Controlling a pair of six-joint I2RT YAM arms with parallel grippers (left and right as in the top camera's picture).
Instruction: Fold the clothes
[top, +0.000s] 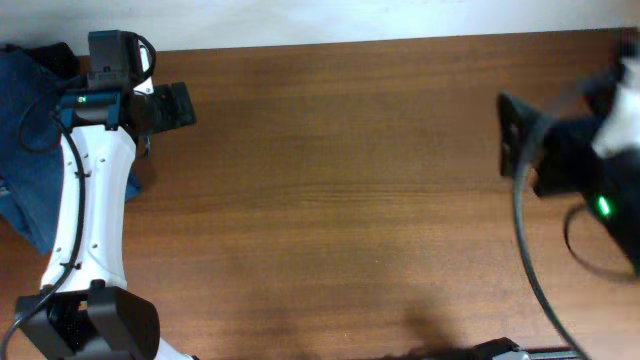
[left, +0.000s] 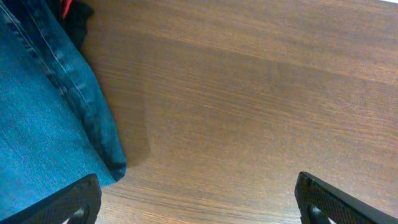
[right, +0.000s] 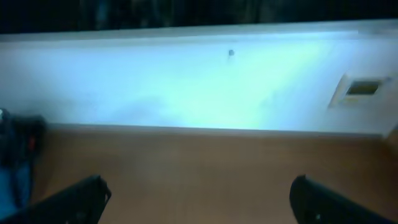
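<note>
**Jeans.** The jeans (top: 22, 160) lie bunched at the left end of the table (top: 340, 200), partly under the left arm (top: 95, 200). In the left wrist view the denim fills the left side. Its seamed edge runs diagonally down to a corner just above the left-hand finger (left: 71, 202). Whether that finger touches the cloth cannot be told. A black garment (left: 78, 22) with a red tag (left: 65, 7) lies against the jeans at the top corner of that view.

**Left gripper.** The left gripper (top: 172, 105) sits just beside the jeans' edge, near the far edge of the table. Its fingers are released and spread wide, grasping nothing, with only bare wood between them.

**Right gripper.** The right gripper (top: 512, 135) is at the right end of the table, well apart from the jeans, and is blurred in the overhead view. The right wrist view is also soft, but it shows both fingers (right: 74, 199) spread apart with nothing held.

**Open room.** A broad stretch of bare wood lies between the two grippers. The far table edge meets a white wall (top: 300, 20). The near edge is not clearly shown in the overhead view
</note>
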